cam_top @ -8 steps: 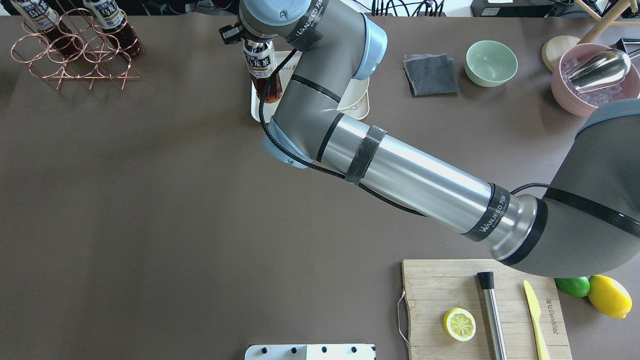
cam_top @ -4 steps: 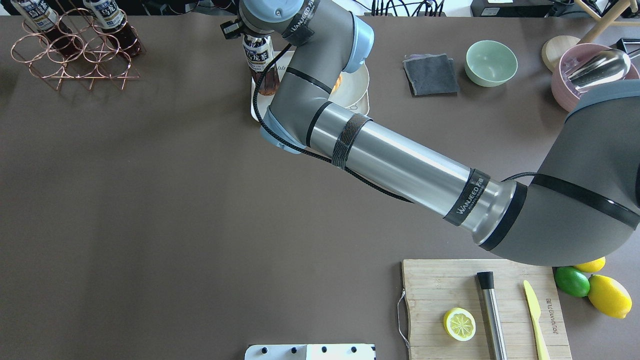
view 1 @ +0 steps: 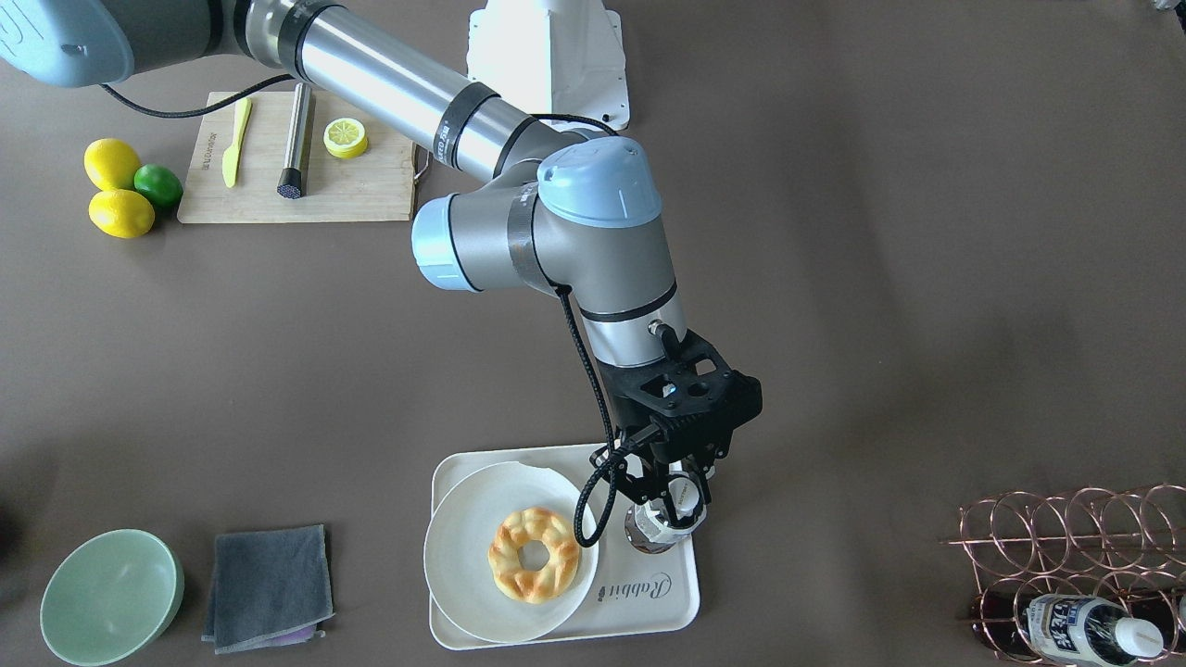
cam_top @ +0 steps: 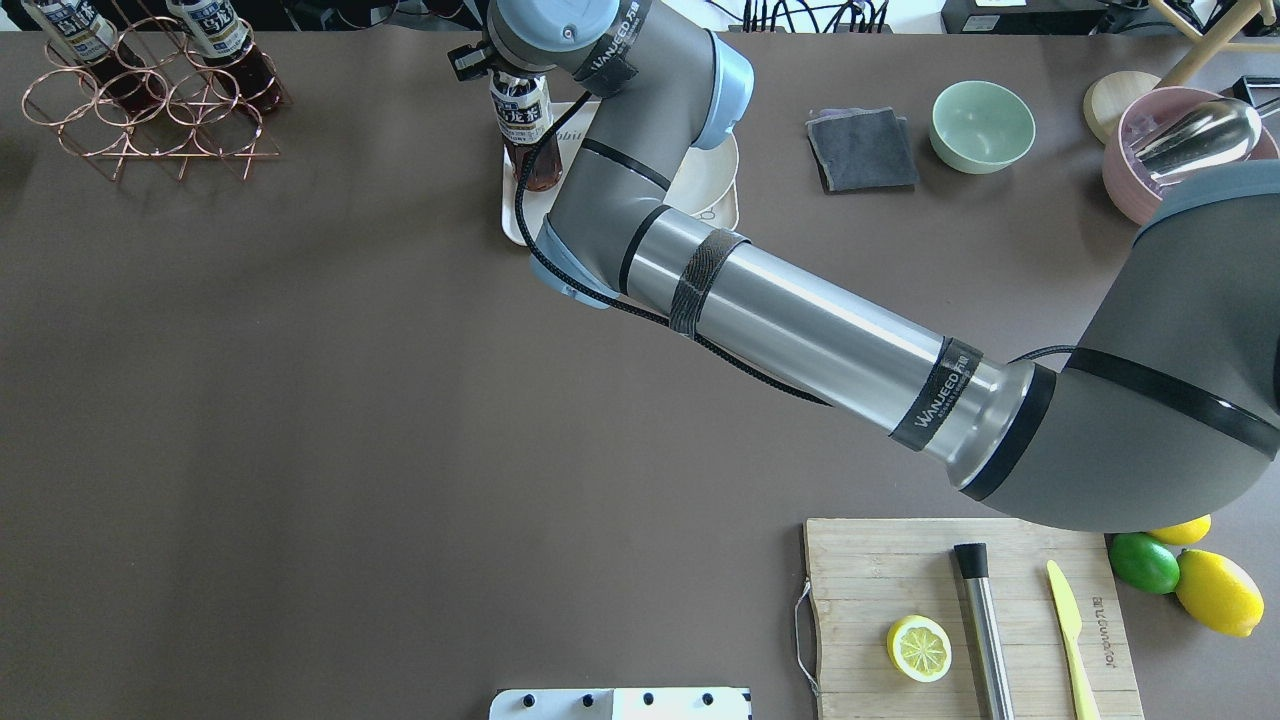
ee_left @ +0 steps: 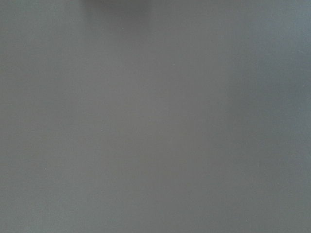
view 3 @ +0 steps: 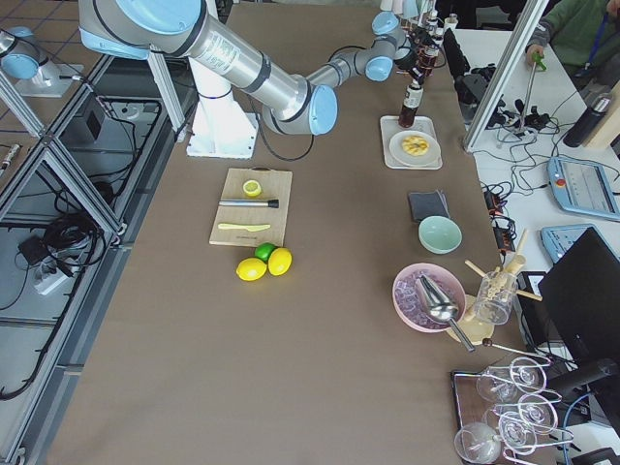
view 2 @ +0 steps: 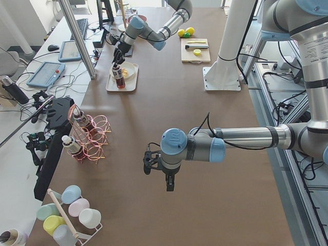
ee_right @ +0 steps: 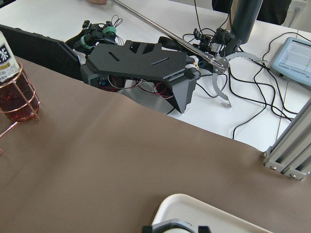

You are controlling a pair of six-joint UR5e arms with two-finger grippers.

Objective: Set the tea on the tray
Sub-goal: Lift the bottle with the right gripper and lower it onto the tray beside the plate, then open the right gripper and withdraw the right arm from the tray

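The tea (view 1: 660,530) is a small bottle of dark liquid with a white cap. It stands upright on the left end of the cream tray (view 1: 649,595), next to the "Rabbit" script. It also shows in the overhead view (cam_top: 527,135) on the tray (cam_top: 512,218). My right gripper (view 1: 675,493) comes in at a slant over the cap and is shut on the bottle's top. The left gripper (view 2: 166,180) hangs over bare table far from the tray; I cannot tell whether it is open or shut.
A round white plate (view 1: 459,556) with a ring pastry (view 1: 535,554) fills the rest of the tray. A copper rack (cam_top: 150,110) at the far left holds two more bottles (cam_top: 215,35). A grey cloth (view 1: 269,574) and a green bowl (view 1: 111,593) lie beyond the tray.
The right arm has carried the bottle farther from the robot and down onto the tray. In the last half second it has only shifted slightly.
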